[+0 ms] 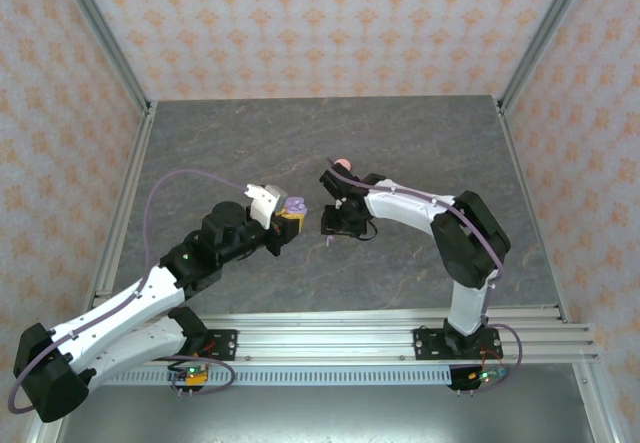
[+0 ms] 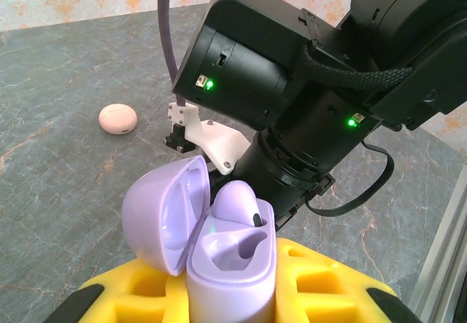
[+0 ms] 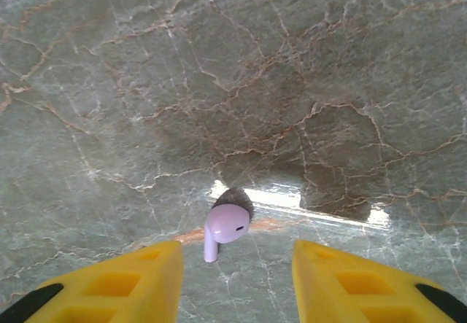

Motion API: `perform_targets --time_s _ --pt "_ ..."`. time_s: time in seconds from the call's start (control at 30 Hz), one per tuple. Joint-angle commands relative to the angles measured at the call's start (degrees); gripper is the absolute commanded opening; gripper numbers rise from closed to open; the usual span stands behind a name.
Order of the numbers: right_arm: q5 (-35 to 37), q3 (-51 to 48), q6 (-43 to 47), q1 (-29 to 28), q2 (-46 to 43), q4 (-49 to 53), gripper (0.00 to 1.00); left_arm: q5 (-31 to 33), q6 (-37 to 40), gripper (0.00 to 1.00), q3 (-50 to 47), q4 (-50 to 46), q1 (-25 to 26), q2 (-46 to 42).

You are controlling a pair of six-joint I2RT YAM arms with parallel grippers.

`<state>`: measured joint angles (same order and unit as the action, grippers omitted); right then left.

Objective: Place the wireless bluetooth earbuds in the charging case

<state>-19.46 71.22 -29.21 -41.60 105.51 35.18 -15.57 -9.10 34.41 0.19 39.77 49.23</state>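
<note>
My left gripper (image 2: 233,294) is shut on the lilac charging case (image 2: 232,261), which stands upright between its yellow fingers with the lid (image 2: 162,210) swung open to the left. One lilac earbud (image 2: 243,203) sits in the far slot; the near slot is bare. From above, the case (image 1: 296,206) is at the table's middle, with my right gripper (image 1: 335,225) just to its right. My right gripper (image 3: 237,283) is open. A second lilac earbud (image 3: 226,225) lies on the table between its yellow fingers (image 3: 124,283), touching neither.
A closed pale pink round case (image 2: 117,119) lies on the grey marble table (image 1: 250,143), behind the right wrist (image 1: 343,164). The right arm's black wrist (image 2: 292,97) is close beside the lilac case. Metal frame rails (image 1: 125,213) border the table.
</note>
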Motion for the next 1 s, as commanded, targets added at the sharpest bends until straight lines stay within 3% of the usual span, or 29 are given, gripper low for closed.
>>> perform_targets --time_s 0.0,0.97 --pt "1.2 1.92 -1.42 -0.39 1.31 1.56 0.44 0.45 -0.21 0.04 1.27 0.5 0.52 -0.44" --pt "1.04 5.33 -1.44 -1.55 6.51 3.31 0.4 0.34 -0.2 0.04 0.92 0.42 0.52 -0.37"
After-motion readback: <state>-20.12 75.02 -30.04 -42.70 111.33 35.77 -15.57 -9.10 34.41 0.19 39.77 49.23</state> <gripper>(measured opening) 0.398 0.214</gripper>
